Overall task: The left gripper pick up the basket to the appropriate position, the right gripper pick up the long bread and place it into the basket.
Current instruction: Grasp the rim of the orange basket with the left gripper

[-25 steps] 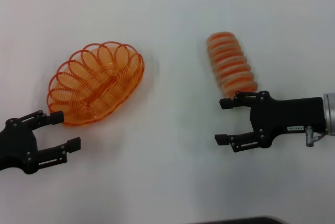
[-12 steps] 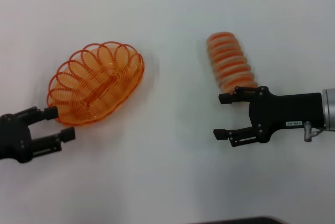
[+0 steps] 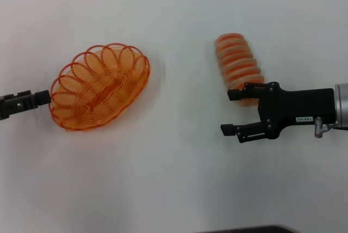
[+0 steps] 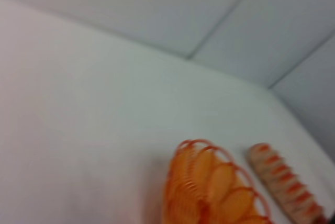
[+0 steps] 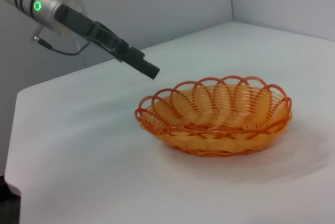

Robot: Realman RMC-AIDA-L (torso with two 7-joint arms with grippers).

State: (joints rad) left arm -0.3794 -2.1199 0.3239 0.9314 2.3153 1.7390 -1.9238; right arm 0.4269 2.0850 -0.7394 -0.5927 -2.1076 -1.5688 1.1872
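The orange wire basket (image 3: 100, 86) stands on the white table, left of centre; it also shows in the left wrist view (image 4: 214, 192) and the right wrist view (image 5: 214, 116). My left gripper (image 3: 42, 100) reaches in from the far left, its tip just beside the basket's left rim, and appears as a thin black bar (image 5: 149, 69). The long bread (image 3: 238, 65), cream with orange stripes, lies right of centre (image 4: 282, 187). My right gripper (image 3: 231, 112) is open at the bread's near end, its far finger over that end, holding nothing.
Bare white table (image 3: 174, 178) lies between basket and bread and in front of both. A dark object (image 3: 244, 228) shows at the bottom edge of the head view. Pale walls stand behind the table in the wrist views.
My left gripper has pulled left and up to the basket's left rim and now looks narrow. The right gripper has crept slightly toward the bread. Basket and bread have not moved.
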